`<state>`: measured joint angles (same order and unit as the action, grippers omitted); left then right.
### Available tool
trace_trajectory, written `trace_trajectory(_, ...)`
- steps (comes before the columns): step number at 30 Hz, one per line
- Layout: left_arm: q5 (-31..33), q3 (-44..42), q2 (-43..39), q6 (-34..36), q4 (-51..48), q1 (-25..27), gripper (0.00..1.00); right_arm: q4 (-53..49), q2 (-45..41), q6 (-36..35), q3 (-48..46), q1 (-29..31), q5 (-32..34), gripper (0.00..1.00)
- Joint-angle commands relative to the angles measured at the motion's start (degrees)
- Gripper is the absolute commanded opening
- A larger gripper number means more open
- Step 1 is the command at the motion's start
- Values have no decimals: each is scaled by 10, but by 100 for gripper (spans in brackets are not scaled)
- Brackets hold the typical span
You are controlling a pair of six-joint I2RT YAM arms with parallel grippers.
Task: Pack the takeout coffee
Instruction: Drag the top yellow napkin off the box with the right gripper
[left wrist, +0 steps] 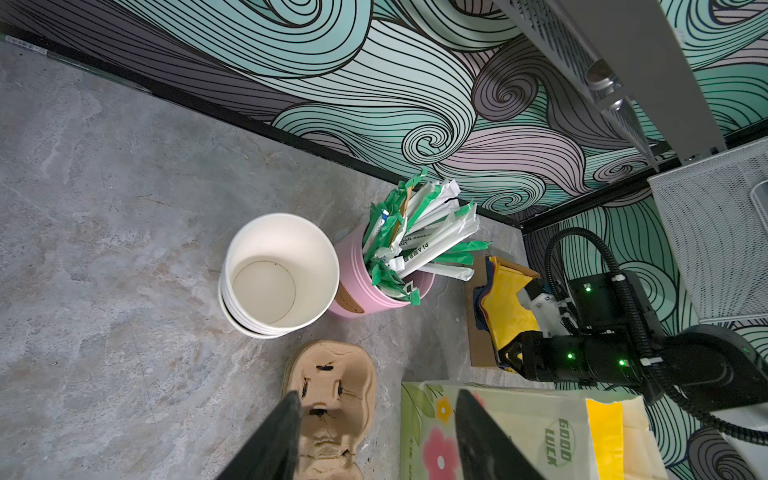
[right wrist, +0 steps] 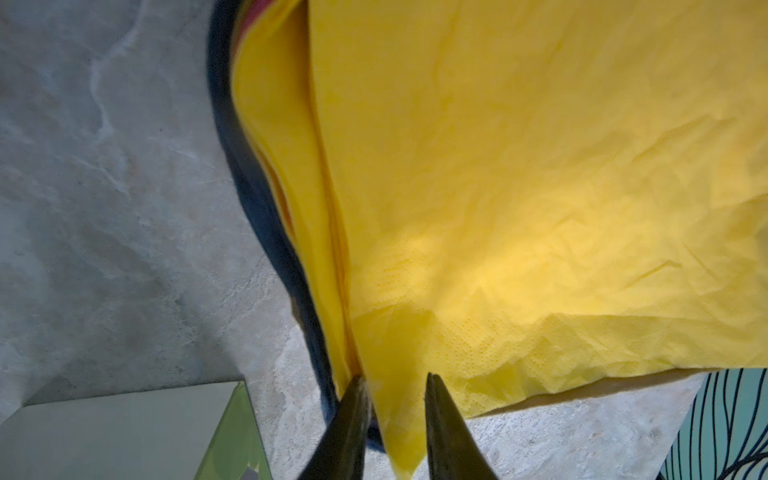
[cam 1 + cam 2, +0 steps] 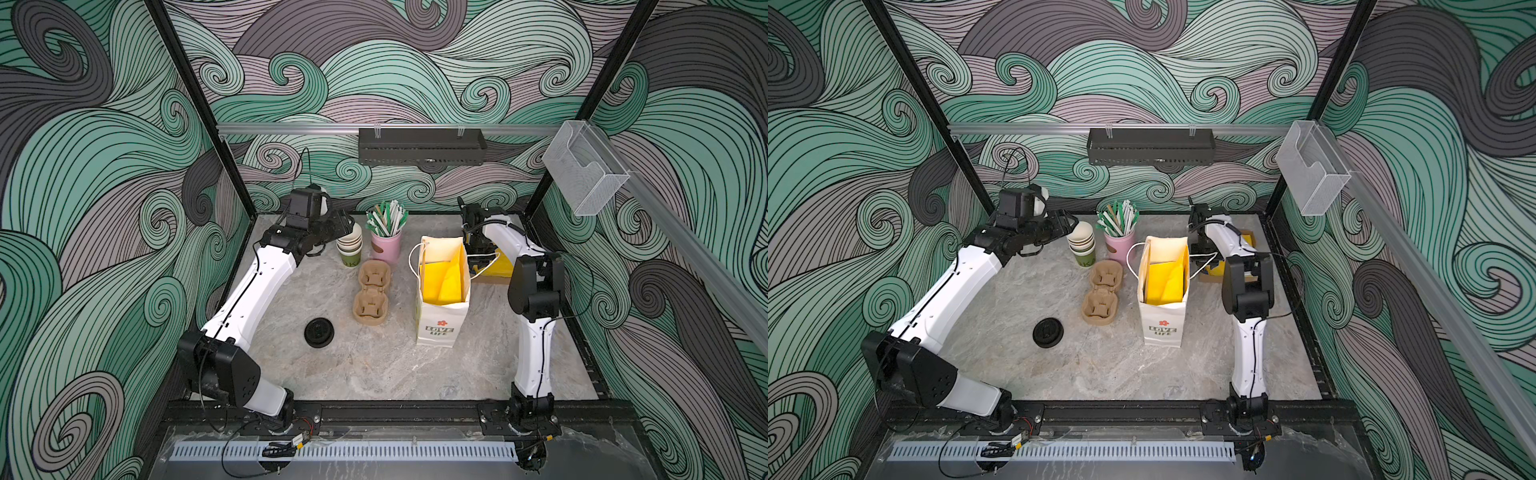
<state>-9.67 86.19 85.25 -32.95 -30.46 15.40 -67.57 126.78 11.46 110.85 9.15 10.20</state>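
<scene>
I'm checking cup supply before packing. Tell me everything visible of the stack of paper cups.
The stack of paper cups is several nested cups, olive-green outside with dark lettering on the lowest, cream-white rims and inside. Paper by its look, empty, lidless, upright. It stands on the grey stone-look table near the back, close beside the pink cup of straws; whether they touch is unclear.

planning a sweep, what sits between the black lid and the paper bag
The near end of the brown pulp cup carrier lies between the black lid and the paper bag; both top views show it.
</scene>
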Motion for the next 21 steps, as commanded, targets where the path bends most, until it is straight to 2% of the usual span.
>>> trace_trajectory(1, 2, 13, -18, 7, -14, -3, 61, -17, 7, 2, -4, 3, 28, 20)
trace_trajectory(7, 7, 23, -17, 13, -19, -3, 61, -17, -5, 0, 2, 3, 17, 0)
trace_trajectory(15, 12, 34, -21, 25, -4, 0, 61, 5, -79, 24, -25, -23, -29, 0)
trace_trajectory(21, 18, 36, -19, 29, 10, 15, 61, 49, -157, 69, -87, -54, -140, 0)
